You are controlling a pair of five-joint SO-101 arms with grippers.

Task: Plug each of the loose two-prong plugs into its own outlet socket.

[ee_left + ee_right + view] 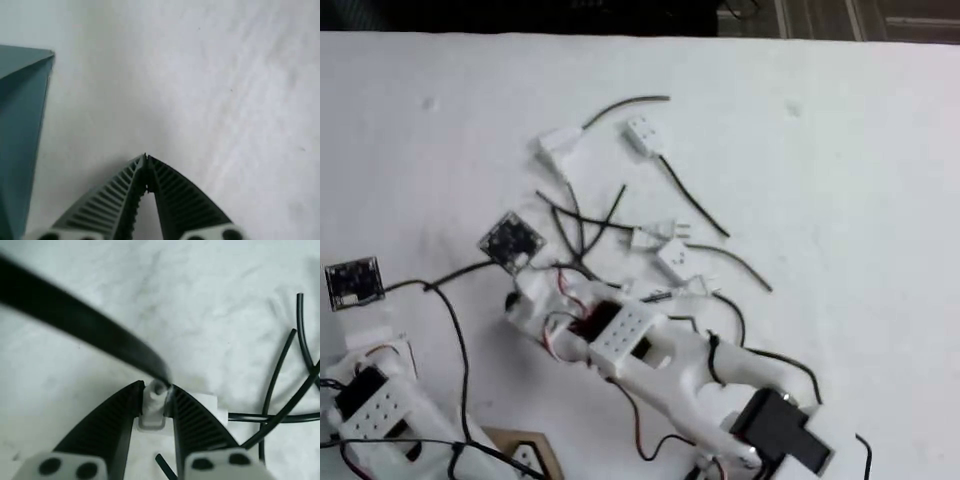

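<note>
my right pincer (155, 389) pinching white plug (150, 414), black cord (85, 325) trailing off; left pincer (146, 164) pressed together, tips touching, over white desk (225, 75)

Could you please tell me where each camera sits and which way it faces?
High view: fixed above, looking down on the table; left arm and right arm show.
Left wrist view: on the left wrist, facing bare table past the shut left gripper.
Right wrist view: on the right wrist, facing the right gripper clamped on a plug.
Shared: high and right wrist views both show loose black cords.
</note>
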